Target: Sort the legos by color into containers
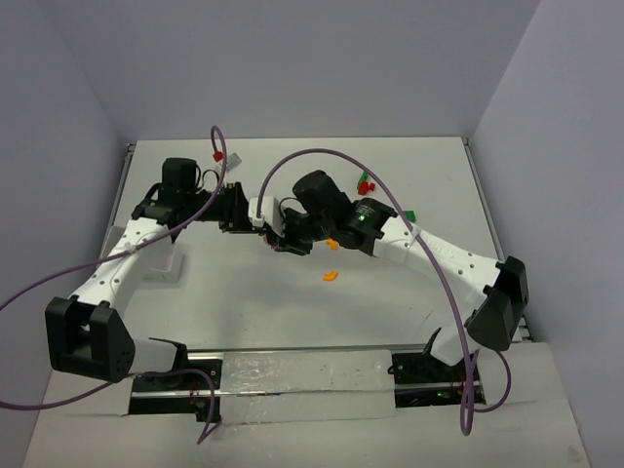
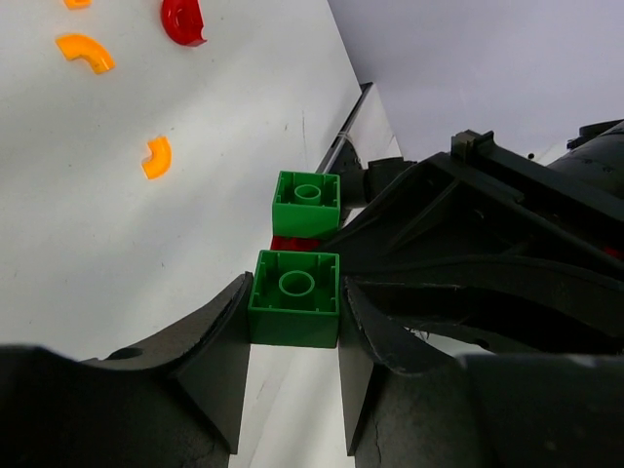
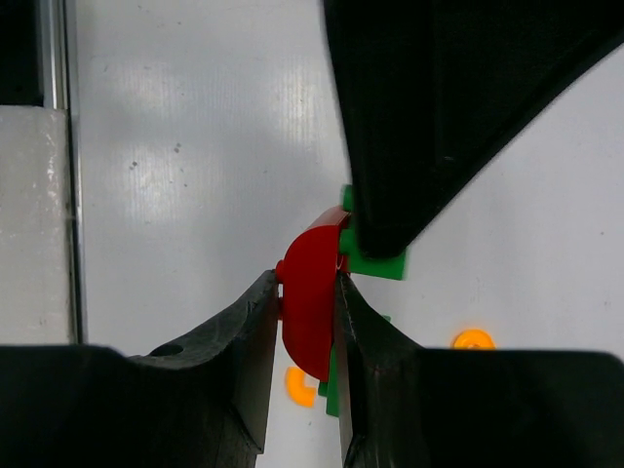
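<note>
Place: white table [image 1: 253, 317]; the two arms meet over its middle, wrists almost nose to nose.
Left gripper [image 2: 294, 327]: clenched on a green block [image 2: 293, 285], one finger flat against each side, the hollow underside turned to the wrist camera.
Right gripper [image 3: 306, 292]: clamped on a red half-disc [image 3: 310, 327], held edge-on between both fingers.
Where the two meet: in the left wrist view the red half-disc shows as a thin sliver between the held green block and a second green block [image 2: 307, 203], all three touching. In the right wrist view green sits against the red piece's right edge, under the left gripper's black finger. Whether they are snapped together, cannot tell.
Height: the held pieces are carried above the table, not resting on it.
Loose pieces, left wrist view: one orange half-ring [image 2: 86, 51] and another orange half-ring [image 2: 156, 157] lie on the table beyond the block; a loose red piece [image 2: 183, 19] lies at the top edge.
Loose pieces, overhead: an orange piece [image 1: 331, 275] just on the near side of the grippers; a red-and-green cluster [image 1: 366, 183] behind the right arm; a lone green piece [image 1: 410, 214] beside the right forearm.
Tray: white tray [image 1: 166, 265] beside the left forearm and partly hidden by it, apart from the held pieces; contents cannot be made out.
</note>
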Robot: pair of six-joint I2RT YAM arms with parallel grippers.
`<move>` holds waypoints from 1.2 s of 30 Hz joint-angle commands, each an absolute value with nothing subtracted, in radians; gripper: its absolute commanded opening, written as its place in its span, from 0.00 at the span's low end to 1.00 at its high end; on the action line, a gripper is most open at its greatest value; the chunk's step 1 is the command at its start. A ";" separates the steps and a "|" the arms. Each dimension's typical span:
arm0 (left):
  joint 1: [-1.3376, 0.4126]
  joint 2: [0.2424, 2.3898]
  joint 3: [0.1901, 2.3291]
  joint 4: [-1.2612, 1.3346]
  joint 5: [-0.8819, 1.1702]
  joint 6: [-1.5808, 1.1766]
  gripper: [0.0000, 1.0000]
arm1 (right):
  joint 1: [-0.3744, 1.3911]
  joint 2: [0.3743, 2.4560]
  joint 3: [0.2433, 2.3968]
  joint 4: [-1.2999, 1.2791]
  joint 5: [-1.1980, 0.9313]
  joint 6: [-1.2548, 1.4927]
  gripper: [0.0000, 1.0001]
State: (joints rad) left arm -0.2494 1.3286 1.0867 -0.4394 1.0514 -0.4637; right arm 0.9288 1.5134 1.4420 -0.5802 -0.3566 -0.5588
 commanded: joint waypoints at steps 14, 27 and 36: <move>0.110 1.384 1.453 -0.891 0.382 0.103 0.00 | 0.981 1.619 1.598 -0.556 -0.394 -0.519 0.00; 0.193 1.351 1.342 -0.855 -0.139 0.328 0.00 | 0.899 1.735 1.657 -0.477 -0.431 -0.301 0.00; 0.215 1.410 1.335 -0.864 -0.218 0.348 0.04 | 0.812 1.721 1.609 -0.426 -0.475 -0.242 0.00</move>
State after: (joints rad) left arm 0.2070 1.3894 1.3319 -0.8616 -0.1588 0.3261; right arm 0.8330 1.7348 1.6256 -0.4878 -0.4385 -0.2836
